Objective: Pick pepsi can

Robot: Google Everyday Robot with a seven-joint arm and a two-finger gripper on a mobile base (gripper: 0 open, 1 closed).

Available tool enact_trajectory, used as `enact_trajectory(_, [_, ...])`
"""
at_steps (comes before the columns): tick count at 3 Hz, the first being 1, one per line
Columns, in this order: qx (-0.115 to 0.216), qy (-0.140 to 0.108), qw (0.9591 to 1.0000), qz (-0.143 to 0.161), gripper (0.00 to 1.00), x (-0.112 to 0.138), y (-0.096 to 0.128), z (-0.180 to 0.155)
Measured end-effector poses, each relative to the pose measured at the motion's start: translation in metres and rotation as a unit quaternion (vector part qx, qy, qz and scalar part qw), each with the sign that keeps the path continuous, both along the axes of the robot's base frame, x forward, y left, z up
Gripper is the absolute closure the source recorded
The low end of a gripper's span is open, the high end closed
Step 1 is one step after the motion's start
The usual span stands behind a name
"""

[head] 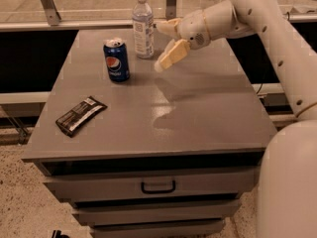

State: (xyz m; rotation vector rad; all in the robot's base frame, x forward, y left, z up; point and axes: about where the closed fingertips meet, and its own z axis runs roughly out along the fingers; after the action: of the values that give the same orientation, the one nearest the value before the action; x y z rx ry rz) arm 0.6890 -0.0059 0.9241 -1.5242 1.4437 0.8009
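Note:
The pepsi can (116, 60) is a small blue can with a silver top and a round logo. It stands upright at the back left of the grey cabinet top (198, 113). My gripper (163, 44) hangs above the back middle of the top, to the right of the can and just right of the water bottle (142, 26). Its two cream fingers (171, 56) are spread apart and hold nothing. A gap separates the gripper from the can.
A flat dark snack-bar wrapper (79, 115) lies at the front left of the top. The clear bottle with a white cap stands right behind the can. A drawer with a dark handle (158, 187) is below. My white arm (277, 33) reaches in from the right.

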Motion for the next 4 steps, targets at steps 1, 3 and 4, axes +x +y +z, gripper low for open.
enact_trajectory(1, [0.006, 0.013, 0.9997, 0.018, 0.0, 0.0, 0.016, -0.009])
enact_trajectory(3, [0.002, -0.003, 0.9989, 0.046, 0.0, 0.0, 0.044, -0.014])
enact_trajectory(4, [0.001, -0.004, 0.9982, 0.06, 0.0, 0.0, 0.058, -0.018])
